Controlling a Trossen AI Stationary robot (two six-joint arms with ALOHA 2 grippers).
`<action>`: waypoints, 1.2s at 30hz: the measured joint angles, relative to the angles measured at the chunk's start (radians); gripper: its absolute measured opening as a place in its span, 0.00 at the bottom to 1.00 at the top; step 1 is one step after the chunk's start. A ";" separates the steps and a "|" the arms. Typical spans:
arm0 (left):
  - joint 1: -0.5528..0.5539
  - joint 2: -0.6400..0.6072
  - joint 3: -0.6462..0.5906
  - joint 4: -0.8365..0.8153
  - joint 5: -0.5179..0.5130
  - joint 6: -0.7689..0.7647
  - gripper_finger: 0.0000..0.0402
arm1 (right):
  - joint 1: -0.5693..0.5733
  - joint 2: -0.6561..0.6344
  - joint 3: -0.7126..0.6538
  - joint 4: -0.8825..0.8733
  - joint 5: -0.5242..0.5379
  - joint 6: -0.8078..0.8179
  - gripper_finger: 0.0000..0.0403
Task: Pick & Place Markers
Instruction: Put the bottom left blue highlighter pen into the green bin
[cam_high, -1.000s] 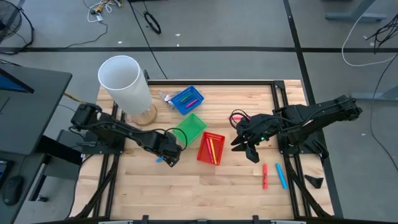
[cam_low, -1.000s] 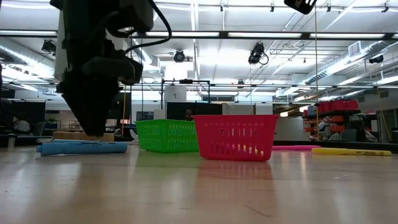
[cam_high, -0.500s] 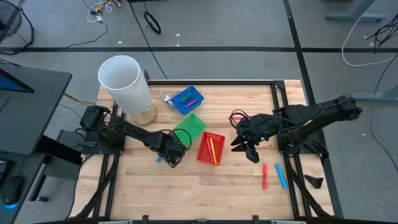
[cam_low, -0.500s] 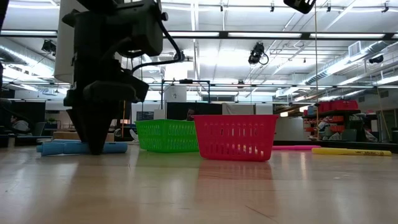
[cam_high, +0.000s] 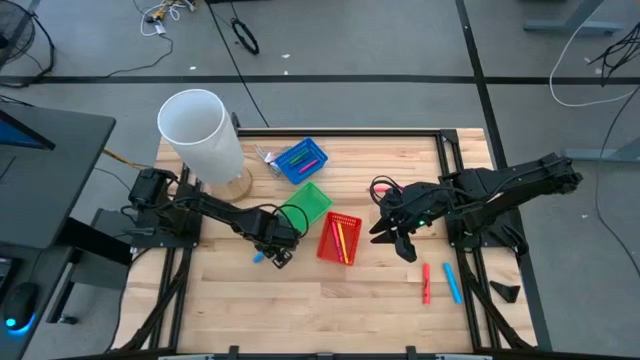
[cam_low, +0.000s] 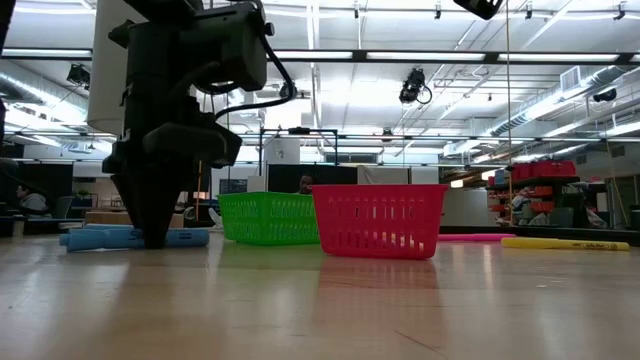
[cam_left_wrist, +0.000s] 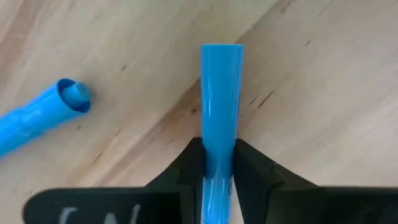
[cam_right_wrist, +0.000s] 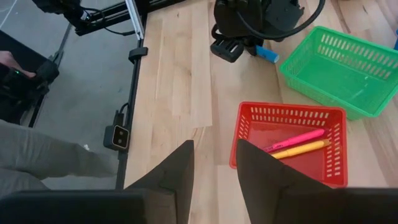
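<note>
Left wrist view: left hand grips the blue marker lying on the desk; lift straight, clear of the second blue marker. Right hand waits open.

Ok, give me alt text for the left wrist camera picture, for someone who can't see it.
The left gripper has its two dark fingers closed against a blue marker lying on the wooden table. A second blue marker lies apart on the wood.
</note>
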 joint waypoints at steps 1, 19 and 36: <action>-0.005 0.000 0.000 0.000 0.000 -0.014 0.16 | 0.000 0.000 0.000 0.000 0.000 -0.003 0.30; -0.051 -0.120 0.238 -0.219 -0.015 -0.147 0.16 | 0.000 0.000 0.000 0.012 0.001 -0.036 0.30; 0.022 -0.117 0.391 -0.353 -0.023 -0.131 0.16 | -0.003 -0.082 0.000 0.020 -0.099 -0.041 0.30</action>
